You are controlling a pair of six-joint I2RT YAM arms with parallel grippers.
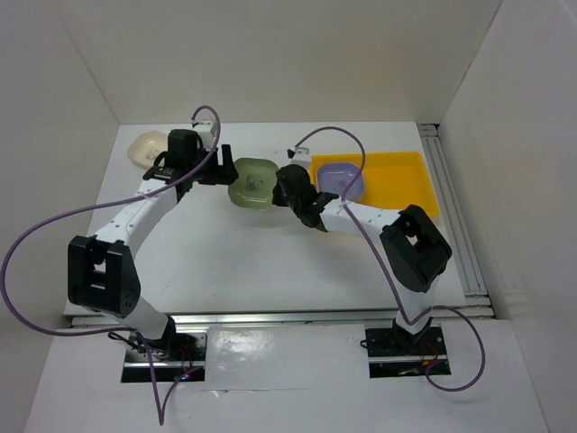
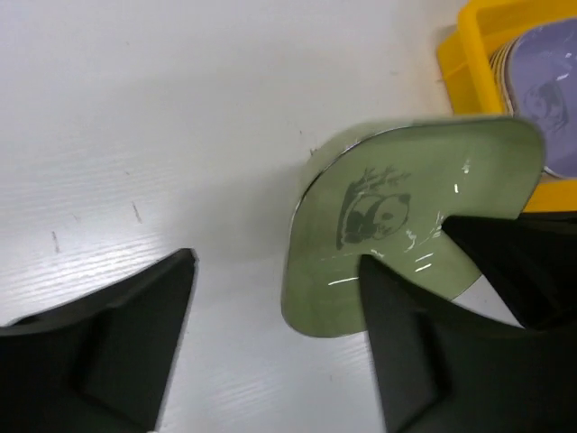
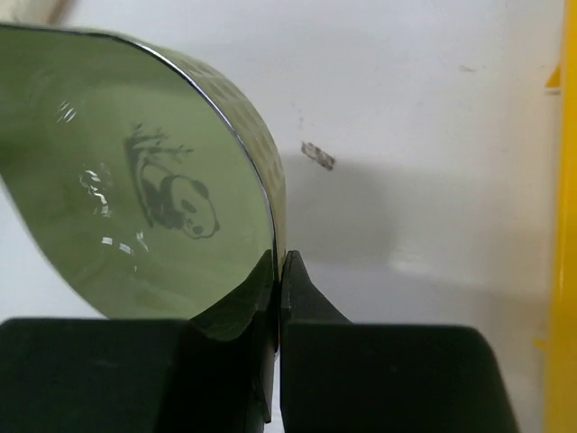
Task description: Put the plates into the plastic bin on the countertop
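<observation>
A green plate with a panda print is in the middle of the white countertop. My right gripper is shut on its right rim and holds it tilted; the right wrist view shows the fingers pinching the rim of the plate. My left gripper is open at the plate's left side. In the left wrist view it is empty, with the plate just past its right finger. The yellow plastic bin holds stacked plates with a lavender one on top. A cream plate lies at the back left.
White walls enclose the countertop on the left, back and right. A metal rail runs along the right side beside the bin. Purple cables loop over both arms. The bin's corner and the lavender plate show in the left wrist view.
</observation>
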